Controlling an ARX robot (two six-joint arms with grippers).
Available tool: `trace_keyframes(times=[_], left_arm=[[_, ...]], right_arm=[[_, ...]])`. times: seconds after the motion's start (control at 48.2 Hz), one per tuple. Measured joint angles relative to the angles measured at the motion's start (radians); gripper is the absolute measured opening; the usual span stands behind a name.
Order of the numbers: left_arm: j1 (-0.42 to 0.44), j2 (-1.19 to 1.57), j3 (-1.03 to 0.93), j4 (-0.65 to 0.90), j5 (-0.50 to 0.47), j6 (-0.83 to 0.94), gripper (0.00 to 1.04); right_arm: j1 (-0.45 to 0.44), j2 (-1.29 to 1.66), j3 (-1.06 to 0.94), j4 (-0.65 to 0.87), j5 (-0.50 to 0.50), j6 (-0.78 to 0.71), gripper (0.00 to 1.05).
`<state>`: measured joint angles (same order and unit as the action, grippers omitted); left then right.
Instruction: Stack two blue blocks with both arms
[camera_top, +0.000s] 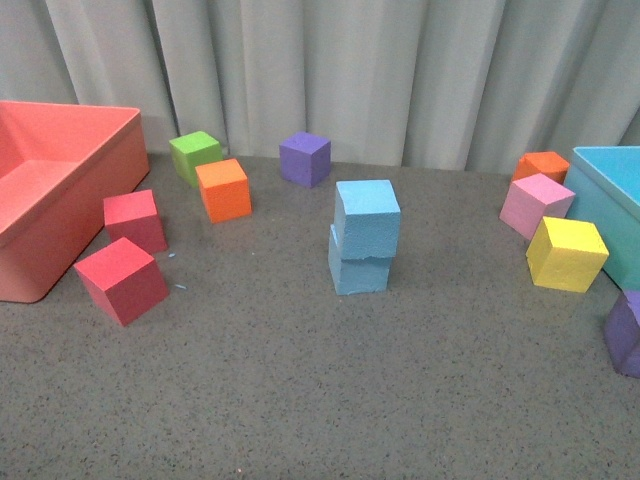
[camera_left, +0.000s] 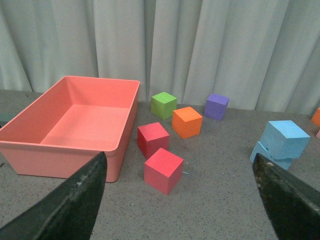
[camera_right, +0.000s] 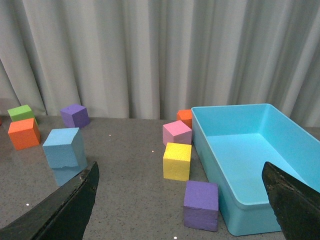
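Two light blue blocks stand stacked in the middle of the grey table: the upper blue block (camera_top: 367, 217) rests on the lower blue block (camera_top: 358, 267), turned slightly askew. The left wrist view shows the same stack, upper block (camera_left: 285, 138) over lower (camera_left: 265, 151); in the right wrist view the upper block (camera_right: 63, 147) sits above the lower (camera_right: 67, 175). Neither arm appears in the front view. My left gripper (camera_left: 180, 200) is open, well back from the stack, nothing between its fingers (camera_left: 75, 200). My right gripper (camera_right: 182, 205) is open too, its fingers (camera_right: 292, 200) holding nothing.
A salmon bin (camera_top: 70, 200) stands at the left, with two red cubes (camera_top: 122, 280), an orange cube (camera_top: 224, 189), a green cube (camera_top: 195, 154) and a purple cube (camera_top: 305, 158) nearby. At the right is a turquoise bin (camera_top: 610, 200) with pink (camera_top: 537, 205), yellow (camera_top: 567, 253), orange (camera_top: 545, 165) and purple (camera_top: 625, 333) cubes.
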<state>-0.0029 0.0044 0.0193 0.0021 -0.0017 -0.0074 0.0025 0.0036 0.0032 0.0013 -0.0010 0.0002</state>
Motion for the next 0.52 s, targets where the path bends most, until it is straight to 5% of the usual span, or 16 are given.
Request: trace_keyframes(times=[0.104,0.519], left_arm=[[0.0,0.0,0.0,0.0,0.0,0.002,1.0],[0.0,0.0,0.0,0.0,0.0,0.002,0.98]], right_arm=[[0.0,0.0,0.0,0.0,0.0,0.0,0.95],[0.0,0.0,0.0,0.0,0.0,0.0,0.95]])
